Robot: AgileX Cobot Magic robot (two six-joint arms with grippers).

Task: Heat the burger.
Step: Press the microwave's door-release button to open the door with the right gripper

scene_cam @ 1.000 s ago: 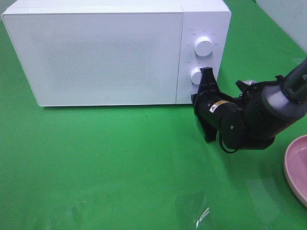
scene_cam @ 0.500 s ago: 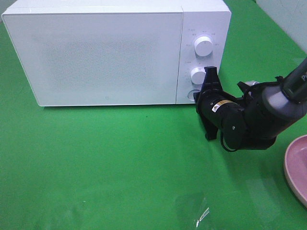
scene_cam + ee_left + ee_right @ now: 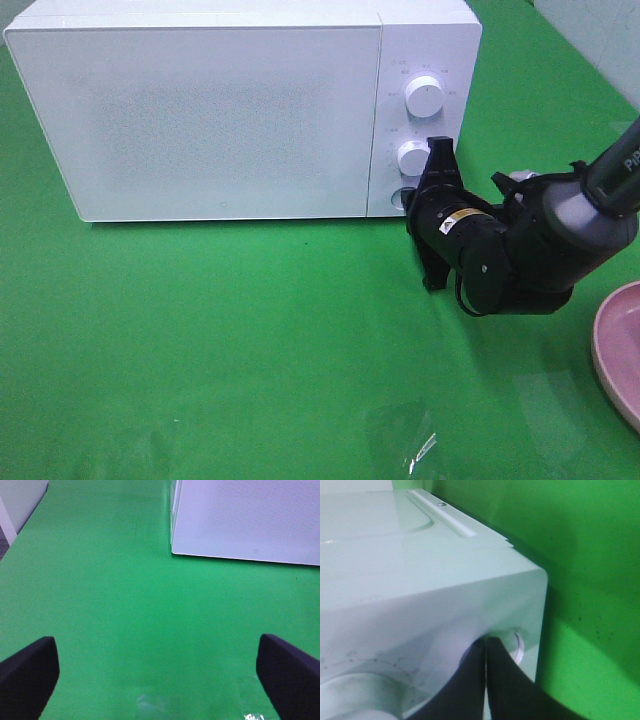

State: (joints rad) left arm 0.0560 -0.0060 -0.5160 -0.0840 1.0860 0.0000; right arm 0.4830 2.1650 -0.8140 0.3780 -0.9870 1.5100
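Observation:
The burger is out of view in every frame. The white microwave [image 3: 220,110] stands at the back with its door closed. My right gripper [image 3: 409,203] is shut, with nothing in it. Its fingertips are at the round button [image 3: 401,196] at the bottom of the control panel, below the lower knob [image 3: 411,157]. In the right wrist view the two black fingers [image 3: 470,680] lie pressed together, with the tips at that button [image 3: 516,644]. My left gripper [image 3: 160,680] is open and empty above the green cloth, in front of the microwave's left corner [image 3: 210,530].
A pink plate [image 3: 615,350] shows partly at the right edge; its visible part is bare. The upper knob [image 3: 424,96] sits above the lower one. A small shiny scrap [image 3: 422,447] lies on the green cloth near the front.
My right gripper has shifted slightly up and toward the control panel, staying at the bottom button. The microwave door stays closed.

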